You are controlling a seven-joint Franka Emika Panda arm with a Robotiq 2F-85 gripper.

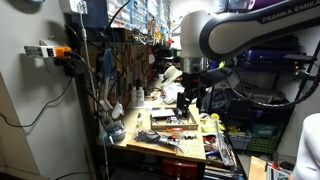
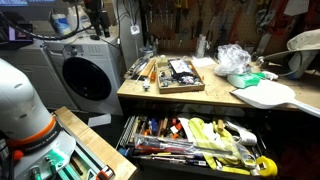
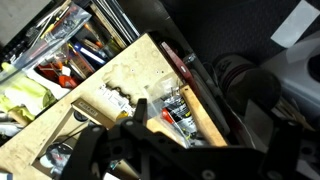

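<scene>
The gripper (image 3: 120, 138) hangs above the wooden tray (image 3: 115, 95), its jaws spread wide open. This reads as an approach, and a descent would call for care among the tray's clutter. One tray sits on the workbench (image 2: 200, 97), one open drawer (image 2: 126, 135) lies nearer, and one washing machine (image 2: 85, 75) stands to the left.
</scene>
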